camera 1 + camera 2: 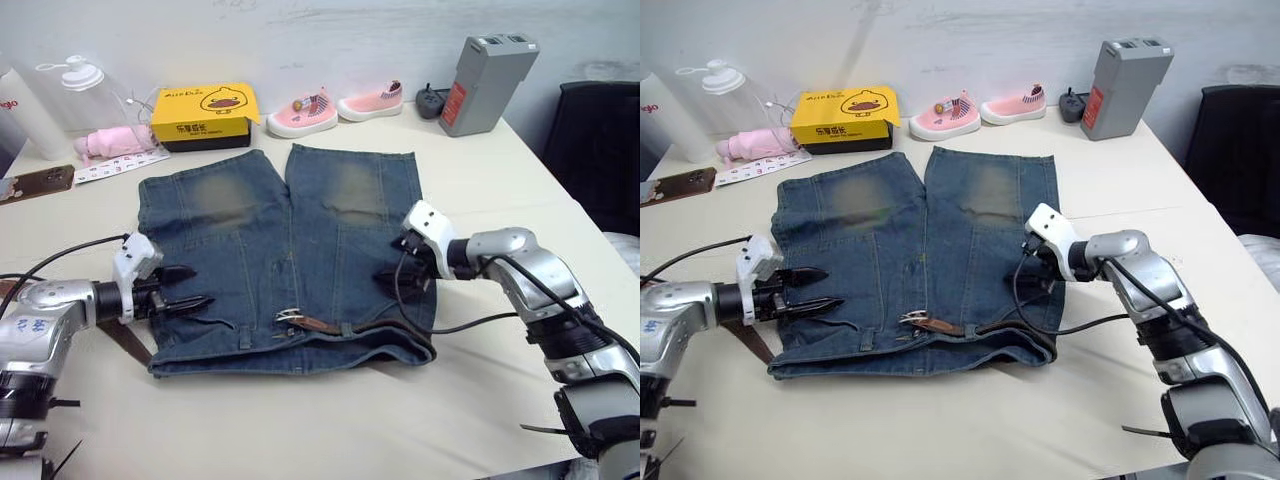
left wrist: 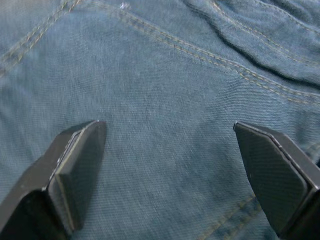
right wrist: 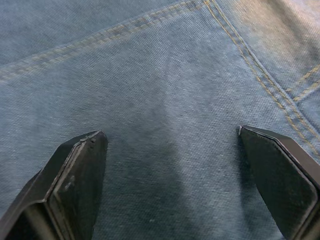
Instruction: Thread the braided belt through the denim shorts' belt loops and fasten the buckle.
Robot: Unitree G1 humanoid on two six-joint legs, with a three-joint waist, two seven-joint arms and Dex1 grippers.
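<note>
Braided belt [image 1: 350, 327] runs along the waistband of the denim shorts [image 1: 280, 250], w/ the silver buckle [image 1: 290, 318] lying near the fly at waist centre and a smooth brown tip just beside it. A brown strap end sticks out past the shorts' waist corner at 9 o'clock, under the left arm. Belt loops [image 1: 246, 336] stand along the waistband; which ones the belt passes thru, can't tell.

Shorts lie flat mid-surface, waist at 6 o'clock, legs toward 12, yellowish worn patch on each leg.

Left pincer [image 1: 185, 287] sits at 9 o'clock of the shorts over the hip area, fingers spread wide, nothing between them; wrist view shows bare denim and stitching btwn the 2 pads [image 2: 75, 170]. Right pincer [image 1: 392, 277] at 3 o'clock, over the other hip, also wide open and empty, fingers [image 3: 75, 185] apart over denim seams.

Surface [image 1: 480, 200] is pale cream. Beyond the legs at 12 o'clock: pink baby shoes [image 1: 333, 108]. At 11: yellow box w/ a duck print [image 1: 204, 115], pink bundle [image 1: 115, 142], clear bottle [image 1: 85, 90]. At 1 o'clock: grey battery pack [image 1: 487, 83] upright. Black chair [image 1: 598, 150] off the surface edge at 2 o'clock.
</note>
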